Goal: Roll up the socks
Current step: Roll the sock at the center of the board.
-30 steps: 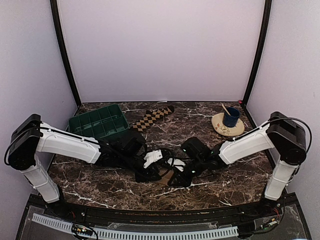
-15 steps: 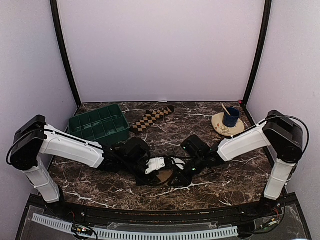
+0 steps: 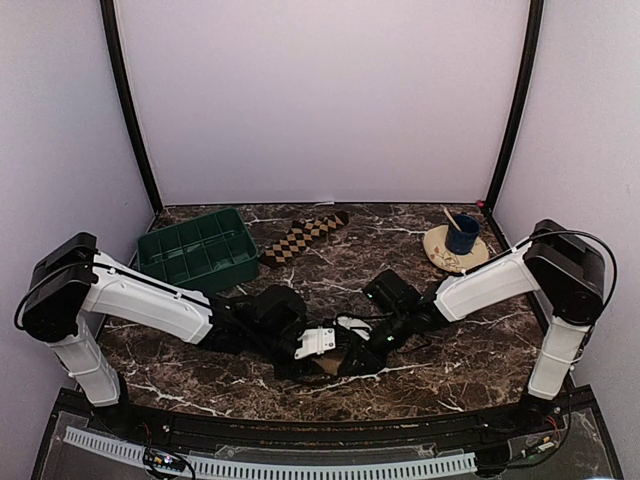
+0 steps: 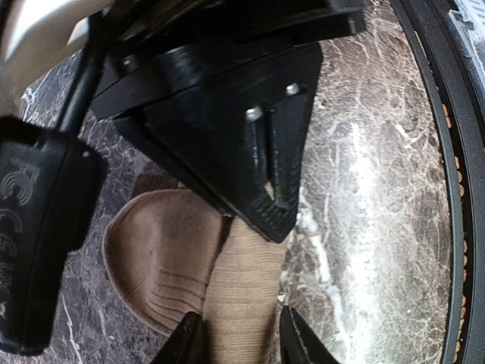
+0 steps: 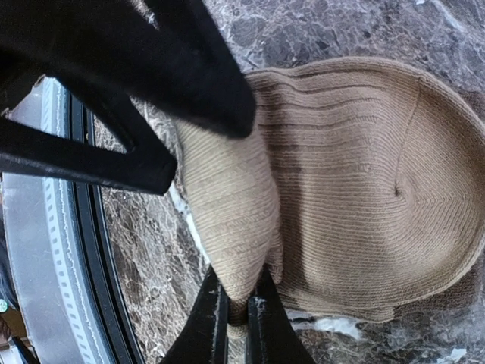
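Left gripper [image 3: 318, 347] is shifting nearer right gripper [image 3: 362, 352]; checkered sock [image 3: 300, 238] lying far beyond both. Left wrist: jaws open around tan sock [image 4: 235, 288]. Right wrist: jaws pinching its thin fold. Soft, floppy, light; gripping doubled edges seems safest.

Both arms are reaching low toward the lower centre of the top view, wrists nearly meeting. The left pincer [image 4: 236, 343] is lowering around the tan sock [image 5: 364, 189] with jaws partly apart, while the right pincer [image 5: 239, 318] is pinching it tight.
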